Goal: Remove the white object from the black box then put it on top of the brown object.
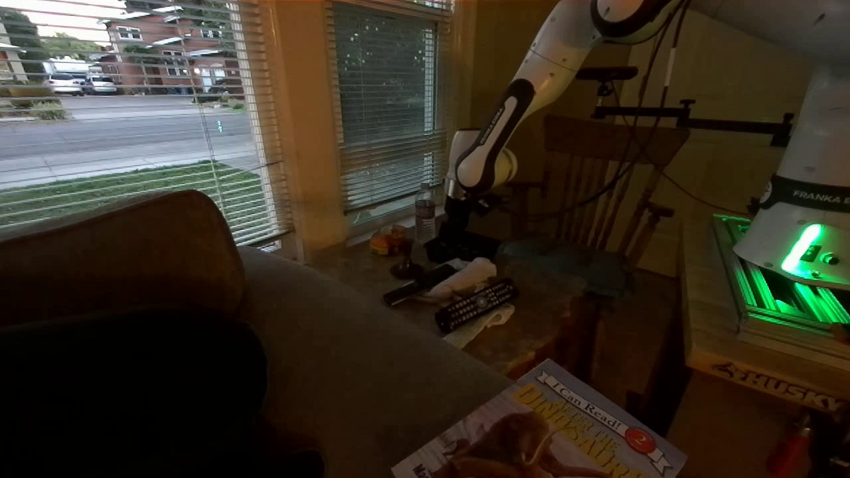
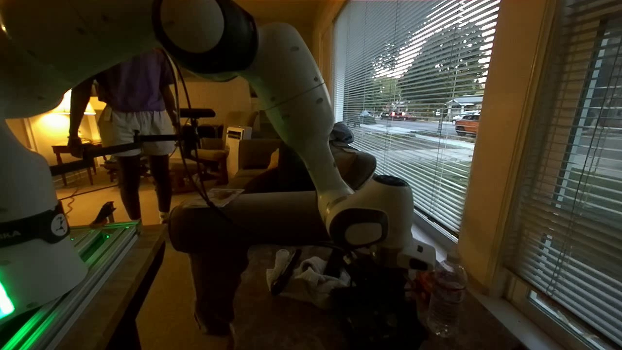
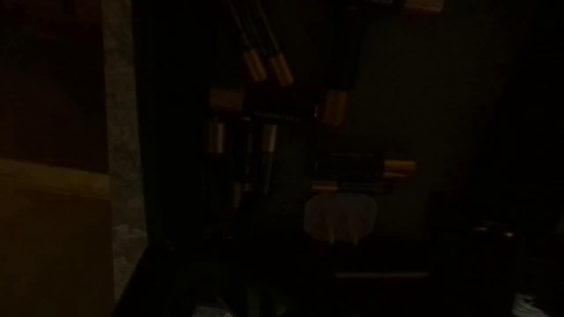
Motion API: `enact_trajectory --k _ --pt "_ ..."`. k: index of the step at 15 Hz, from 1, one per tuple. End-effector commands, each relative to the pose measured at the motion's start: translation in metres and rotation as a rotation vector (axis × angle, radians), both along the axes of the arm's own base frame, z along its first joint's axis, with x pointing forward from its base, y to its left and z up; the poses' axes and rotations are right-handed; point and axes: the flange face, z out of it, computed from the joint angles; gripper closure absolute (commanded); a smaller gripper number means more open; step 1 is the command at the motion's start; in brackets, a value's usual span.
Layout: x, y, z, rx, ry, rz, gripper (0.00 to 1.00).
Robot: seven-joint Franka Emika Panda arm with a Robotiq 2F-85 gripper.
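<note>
The black box [image 1: 465,249] stands on the small table by the window; it is also in an exterior view [image 2: 388,321], very dark. In the dim wrist view, a pale, rounded white object [image 3: 340,215] lies on the box floor beside several black and copper batteries [image 3: 352,166]. My gripper [image 1: 458,219] points down at the box, its fingertips hidden by the box wall. In the wrist view, the gripper [image 3: 343,224] looks open, with dark fingers apart on either side of the white object. A small dark brown object [image 1: 406,267] sits on the table beside the box.
A water bottle [image 1: 425,212] and an orange item [image 1: 388,240] stand by the window. A white cloth [image 2: 316,279] and two dark remotes [image 1: 478,305] [image 1: 412,287] lie next to the box. The sofa [image 1: 332,338] borders the table. A wooden chair [image 1: 584,146] stands behind.
</note>
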Motion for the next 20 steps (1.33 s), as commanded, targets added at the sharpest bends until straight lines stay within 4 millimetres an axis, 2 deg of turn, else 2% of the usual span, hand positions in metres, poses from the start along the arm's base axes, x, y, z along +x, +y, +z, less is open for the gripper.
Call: enact_trajectory --k 1,3,4,5,15,20 --pt "0.009 0.001 -0.008 -0.003 0.018 0.026 0.11" --pt "0.011 0.001 -0.01 -0.001 0.02 0.025 0.14" --pt "0.012 0.001 -0.01 0.0 0.018 0.024 0.12" --pt "0.013 0.001 -0.01 0.001 0.015 0.023 0.15" --pt "0.025 0.0 -0.011 0.003 0.0 0.017 0.14" --pt "0.027 0.003 -0.012 0.003 0.021 0.017 0.09"
